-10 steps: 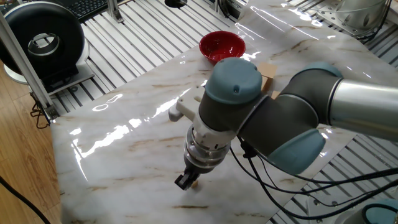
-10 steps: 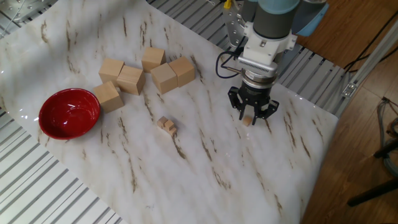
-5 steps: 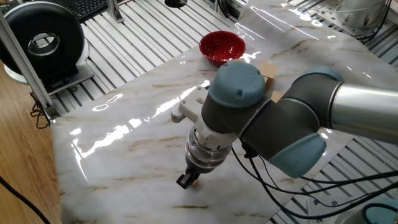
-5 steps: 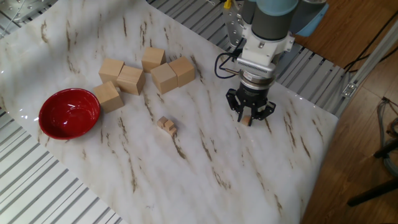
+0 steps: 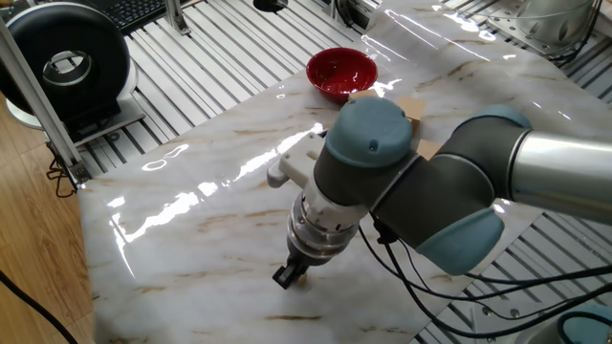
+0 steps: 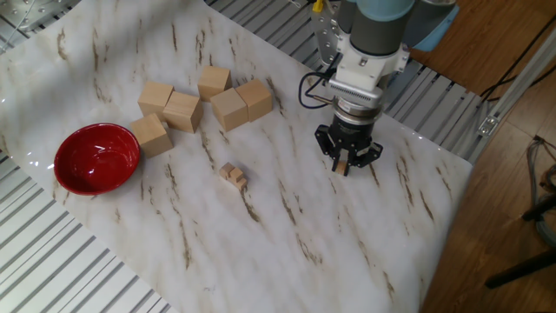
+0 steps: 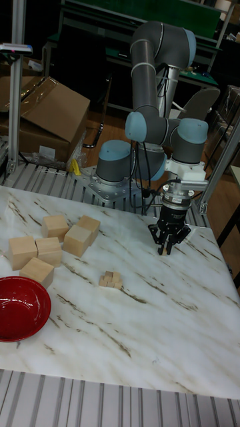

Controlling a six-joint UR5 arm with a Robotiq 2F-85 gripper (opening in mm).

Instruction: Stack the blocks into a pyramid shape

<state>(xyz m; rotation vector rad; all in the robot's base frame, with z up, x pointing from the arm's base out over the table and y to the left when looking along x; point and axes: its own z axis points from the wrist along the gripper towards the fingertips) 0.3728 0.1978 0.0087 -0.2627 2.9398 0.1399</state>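
No higher than a second ago, the gripper [image 6: 347, 163] now holds one tiny cube [image 6: 342, 165] at the tabletop [image 6: 287, 217], fingers [image 7: 161, 245] pinched narrow on it. From the other fixed view the small stepped pile [image 6: 232, 174] sits well apart, near six large wooden blocks [image 6: 229, 109] and a red bowl [image 6: 96, 158]; one fixed view hides that pile behind the arm [image 5: 411, 182].
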